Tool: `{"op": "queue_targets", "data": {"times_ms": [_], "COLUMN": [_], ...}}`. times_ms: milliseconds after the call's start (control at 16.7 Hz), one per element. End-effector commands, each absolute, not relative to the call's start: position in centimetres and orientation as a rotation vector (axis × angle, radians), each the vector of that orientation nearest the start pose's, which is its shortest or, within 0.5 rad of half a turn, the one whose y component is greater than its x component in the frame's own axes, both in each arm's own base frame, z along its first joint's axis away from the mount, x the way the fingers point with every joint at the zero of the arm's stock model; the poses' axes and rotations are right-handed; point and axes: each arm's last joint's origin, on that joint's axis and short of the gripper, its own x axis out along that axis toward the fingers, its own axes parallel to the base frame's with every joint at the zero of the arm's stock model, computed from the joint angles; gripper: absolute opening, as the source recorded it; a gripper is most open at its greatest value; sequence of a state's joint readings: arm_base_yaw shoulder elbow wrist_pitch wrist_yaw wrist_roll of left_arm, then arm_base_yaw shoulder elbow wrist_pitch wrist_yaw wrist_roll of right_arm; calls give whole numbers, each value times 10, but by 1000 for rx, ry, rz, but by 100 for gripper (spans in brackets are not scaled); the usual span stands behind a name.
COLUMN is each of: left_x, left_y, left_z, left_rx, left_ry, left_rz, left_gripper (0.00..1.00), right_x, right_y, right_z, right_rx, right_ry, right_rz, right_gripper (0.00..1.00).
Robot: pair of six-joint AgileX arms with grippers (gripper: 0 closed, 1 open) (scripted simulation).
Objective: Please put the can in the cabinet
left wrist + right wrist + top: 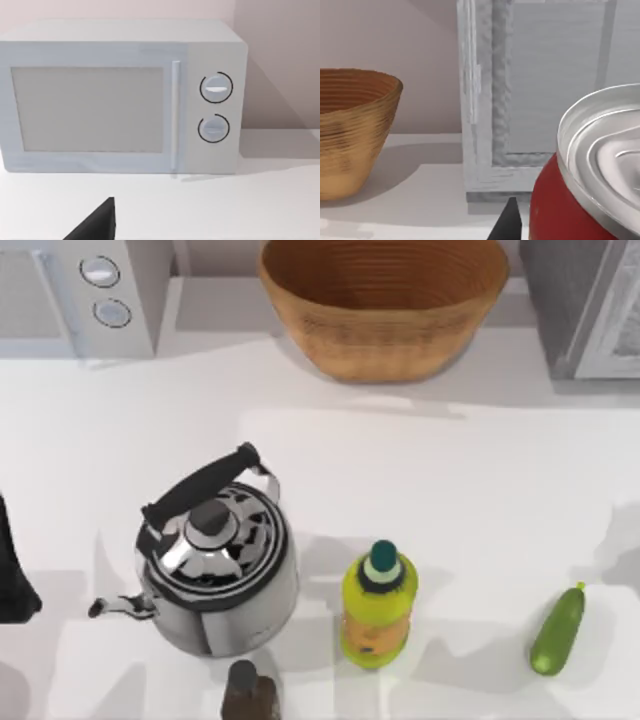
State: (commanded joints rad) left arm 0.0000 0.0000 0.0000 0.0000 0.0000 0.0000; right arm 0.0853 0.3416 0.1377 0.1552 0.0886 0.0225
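A white bench (pixel 480 470) ran up to a pale wall, with appliances along its far edge.

In the right wrist view, the small red cylindrical can with a silver metal top (pixel 585 190) sat very close to the camera, a dark finger (pixel 507 222) of the right arm just beside it. Whether those fingers were clamped on the can could not be told. Beyond the can stood the grey-white cabinet (pixel 535 95) with its framed door, and near it the woven tan basket (pixel 352 132).

In the left wrist view, a dark finger (pixel 97 225) of the left arm showed above the bench, facing the white microwave with two round dials (pixel 120 97); how far these fingers were spread could not be told either.

From above, the left arm (pixel 15 570) sat at the left edge. A polished steel kettle with a black handle (pixel 215 565) stood left of centre, a yellow-green bottle with a dark green cap (pixel 378 605) just beside it on the right. A green cucumber (pixel 558 630) lay well apart to the right, and a small dark brown bottle (pixel 248 692) stood near the kettle at the near edge.
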Motion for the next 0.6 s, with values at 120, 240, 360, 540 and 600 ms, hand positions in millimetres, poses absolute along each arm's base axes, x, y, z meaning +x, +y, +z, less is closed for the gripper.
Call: {"op": "queue_targets", "data": {"times_ms": [120,240,360,540,600], "left_x": [106,106,106,106,106], "left_y": [-1,-1,-1,-1,-1], "left_z": [160,160,160,160,160], "left_rx": [0,0,0,0,0], "left_ry": [0,0,0,0,0], "left_rz": [0,0,0,0,0], "left_gripper": [100,100,100,100,100], "right_x": [117,110,107,106,106], "right_y": [3,1,-1,-1,-1], "right_z": [181,171,164,160,160], "right_rx": [9,5,2,0,0], "right_ry": [30,15,5,0,0], "right_rz": [-2,-1,0,0,0], "right_gripper": [0,0,0,0,0]}}
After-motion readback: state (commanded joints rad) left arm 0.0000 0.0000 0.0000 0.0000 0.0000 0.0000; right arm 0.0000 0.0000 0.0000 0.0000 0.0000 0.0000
